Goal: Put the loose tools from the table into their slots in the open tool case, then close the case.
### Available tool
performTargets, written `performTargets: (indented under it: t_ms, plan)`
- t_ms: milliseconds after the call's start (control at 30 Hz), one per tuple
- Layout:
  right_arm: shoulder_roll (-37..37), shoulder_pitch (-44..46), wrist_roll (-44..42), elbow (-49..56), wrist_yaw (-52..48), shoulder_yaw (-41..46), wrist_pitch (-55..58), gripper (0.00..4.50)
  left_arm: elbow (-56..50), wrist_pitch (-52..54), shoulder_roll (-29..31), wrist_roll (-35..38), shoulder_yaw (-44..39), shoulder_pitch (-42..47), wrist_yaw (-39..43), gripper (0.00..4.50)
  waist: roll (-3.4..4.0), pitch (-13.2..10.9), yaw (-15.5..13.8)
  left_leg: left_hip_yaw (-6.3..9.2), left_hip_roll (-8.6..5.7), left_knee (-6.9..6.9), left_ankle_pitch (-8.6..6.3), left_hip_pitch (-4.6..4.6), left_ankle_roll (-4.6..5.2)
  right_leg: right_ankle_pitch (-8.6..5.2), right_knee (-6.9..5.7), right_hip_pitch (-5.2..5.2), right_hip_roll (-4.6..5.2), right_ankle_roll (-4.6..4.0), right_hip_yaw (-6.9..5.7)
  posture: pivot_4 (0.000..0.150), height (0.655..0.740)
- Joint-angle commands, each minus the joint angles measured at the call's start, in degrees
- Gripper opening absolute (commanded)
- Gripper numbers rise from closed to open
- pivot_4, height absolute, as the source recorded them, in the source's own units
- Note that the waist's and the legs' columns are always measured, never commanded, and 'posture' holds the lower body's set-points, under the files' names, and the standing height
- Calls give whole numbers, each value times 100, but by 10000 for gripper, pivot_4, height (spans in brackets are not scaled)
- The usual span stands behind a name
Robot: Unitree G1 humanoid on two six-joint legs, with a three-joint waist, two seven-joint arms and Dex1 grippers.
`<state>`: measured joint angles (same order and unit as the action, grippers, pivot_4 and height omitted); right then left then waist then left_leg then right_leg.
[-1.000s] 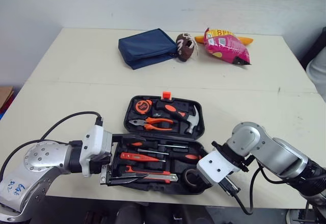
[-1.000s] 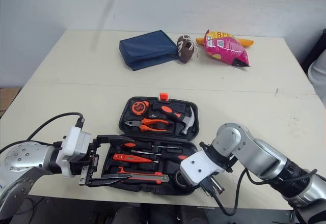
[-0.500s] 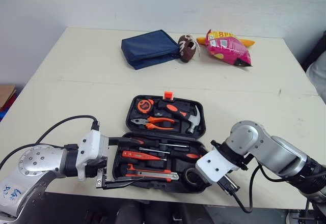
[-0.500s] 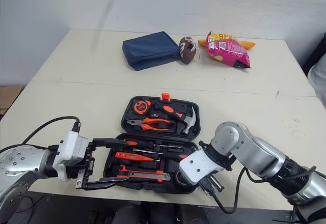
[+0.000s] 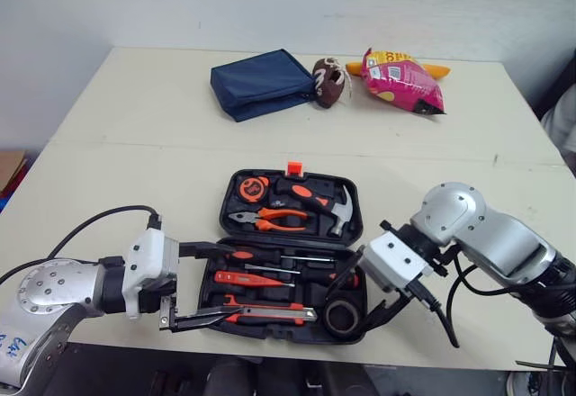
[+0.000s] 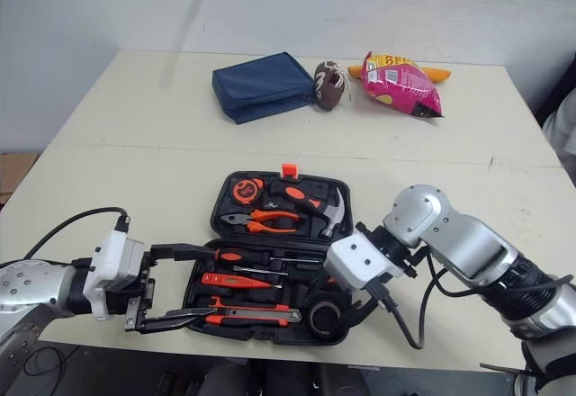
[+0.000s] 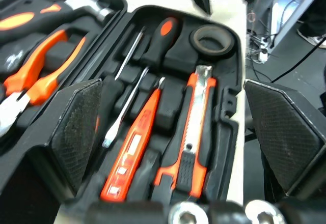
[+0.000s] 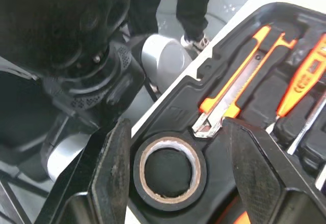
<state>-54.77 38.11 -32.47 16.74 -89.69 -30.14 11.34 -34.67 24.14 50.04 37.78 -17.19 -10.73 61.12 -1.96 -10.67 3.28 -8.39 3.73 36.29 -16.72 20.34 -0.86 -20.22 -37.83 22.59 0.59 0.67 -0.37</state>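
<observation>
The black tool case (image 5: 224,211) lies open near the table's front edge. Its far half holds a tape measure (image 5: 254,186), pliers (image 5: 274,218) and a hammer (image 5: 337,211). The near half holds screwdrivers, an orange tester (image 5: 252,279), a utility knife (image 5: 270,312) and a black tape roll (image 5: 343,317) in its round recess at the near right corner. My right gripper (image 5: 360,295) is open just above the roll (image 8: 169,174), one finger on each side, not touching it. My left gripper (image 5: 216,284) is open at the case's near left end, its fingers straddling the near half.
A blue pouch (image 5: 261,84), a small brown shoe (image 5: 328,83) and a pink snack bag (image 5: 400,81) lie at the far side of the table. The case's near edge sits close to the table's front edge.
My right gripper has opened and turned up from the case's near right corner, leaving the tape roll lying in its recess. My left gripper has drawn back a little to the left.
</observation>
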Motion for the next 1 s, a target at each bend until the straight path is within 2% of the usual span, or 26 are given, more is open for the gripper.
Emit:
performTargets:
  t_ms: [33,67,167,233,467,600,700,800,900,1000]
  plan:
    - [160,-327,-654,54,-281,329,9,24480,21,-169,22,-36,-166,-54,81,45000,-3,1,-1,1,0,-1,0,0,-1,0,3,-1,0,0,-1,1500,7400]
    - [172,-477,-603,68,-281,322,-3,23020,20,-185,14,-34,-165,-63,85,45000,-1,0,-3,0,1,-1,-1,0,-2,0,3,-1,-1,1,-1,1500,7400]
    - [374,-840,-329,32,-179,342,-98,7544,40,-245,8,-41,-149,-100,111,45000,-1,1,-8,0,1,-5,-2,4,-2,-1,8,1,1,2,-1,1500,7400]
    - [522,-1131,68,-136,-6,267,-261,406,73,-299,-3,-61,-141,-158,143,45000,-1,1,5,0,1,-4,-2,5,-3,-1,8,1,0,3,0,1500,7400]
    - [959,-1680,1051,-786,346,285,-712,406,185,-443,-21,-159,-137,-306,186,45000,1,-1,1,0,0,-3,0,2,-5,-1,1,1,-1,3,-1,1500,7400]
    - [972,-1986,1516,-1450,271,328,-1426,406,233,-486,-99,-214,-201,-447,95,45000,-22,13,1,0,0,-6,0,-10,-5,-1,2,-10,-2,3,-1,1500,7400]
    - [1031,-2063,1347,-1427,214,515,-1446,406,263,-493,-166,-240,-266,-471,-33,45000,-30,18,0,0,0,-4,-5,-13,5,0,2,-15,0,3,-1,1500,7400]
    - [783,-2137,134,-643,328,1221,-315,406,487,-288,-257,-282,-575,-260,-592,45000,-23,8,-25,0,-1,-2,-7,-12,16,3,0,-14,2,3,-1,1500,7400]
    - [751,-2066,-140,-423,837,1835,144,406,785,-145,-282,-281,-830,-17,-948,45000,-15,3,-32,5,-2,-1,-5,-6,19,5,-6,-8,4,5,-1,1500,7400]
    - [699,-1882,16,-743,1196,2329,297,0,1252,-38,-182,-539,-894,190,-1222,36613,-15,3,-5,7,-2,-5,-6,-9,18,6,-5,-9,3,3,-3,1500,7400]
